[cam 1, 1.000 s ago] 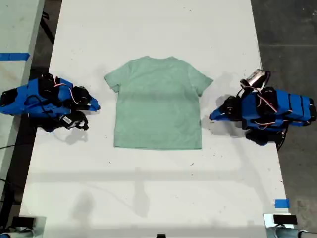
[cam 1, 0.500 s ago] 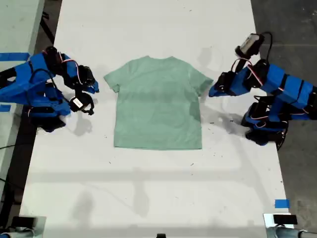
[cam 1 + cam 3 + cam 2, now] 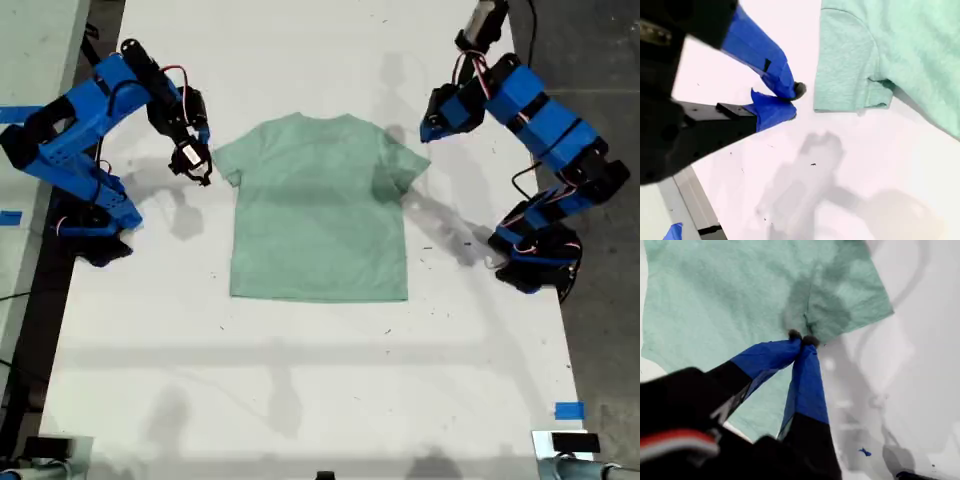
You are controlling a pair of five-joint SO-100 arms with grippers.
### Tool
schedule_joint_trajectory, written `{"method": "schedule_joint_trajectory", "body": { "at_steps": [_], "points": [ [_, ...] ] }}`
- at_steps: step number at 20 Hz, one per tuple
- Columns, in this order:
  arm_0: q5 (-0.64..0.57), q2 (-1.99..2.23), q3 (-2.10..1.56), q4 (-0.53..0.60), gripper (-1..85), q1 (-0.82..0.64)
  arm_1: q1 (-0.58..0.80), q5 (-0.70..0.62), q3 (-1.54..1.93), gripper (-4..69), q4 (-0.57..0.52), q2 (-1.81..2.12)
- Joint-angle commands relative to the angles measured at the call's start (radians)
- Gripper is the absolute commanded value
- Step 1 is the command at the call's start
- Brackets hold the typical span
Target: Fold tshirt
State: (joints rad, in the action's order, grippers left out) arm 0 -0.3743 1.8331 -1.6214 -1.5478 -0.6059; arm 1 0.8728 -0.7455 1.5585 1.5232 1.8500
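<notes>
The pale mint-green tshirt (image 3: pixel 320 210) lies flat on the white table, collar toward the far edge and both sleeves spread. My first gripper (image 3: pixel 425 132) is on the arm at the exterior view's right. It is shut and empty, and hovers over the sleeve seam on that side (image 3: pixel 801 337) of the tshirt (image 3: pixel 730 295). My second gripper (image 3: pixel 203 140), on the arm at the exterior view's left, is shut (image 3: pixel 792 101). It holds nothing and hangs over bare table just outside the other sleeve (image 3: pixel 845 75).
The white table (image 3: pixel 320 380) runs well past the shirt on all sides. Both arm bases (image 3: pixel 95 225) (image 3: pixel 535 265) stand near its side edges. A second table with blue tape (image 3: pixel 30 113) is at the exterior view's left. Another blue tape piece (image 3: pixel 568 410) marks the near right corner.
Both arms have risen from a low folded pose beside the shirt. Their grippers have swung up and toward the far end, stopping at the shirt's two sleeves.
</notes>
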Motion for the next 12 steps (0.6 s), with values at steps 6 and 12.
{"method": "schedule_joint_trajectory", "body": {
  "at_steps": [6,12],
  "points": [
    [-0.067,-0.132,0.224,-0.069,0.0,-0.069,0.098,-0.137,-0.184,5.7,0.032,-0.063],
    [-0.067,-0.135,0.224,-0.064,0.4,-0.058,0.141,-0.245,-0.054,32.1,-0.025,-0.083]
  ]
}}
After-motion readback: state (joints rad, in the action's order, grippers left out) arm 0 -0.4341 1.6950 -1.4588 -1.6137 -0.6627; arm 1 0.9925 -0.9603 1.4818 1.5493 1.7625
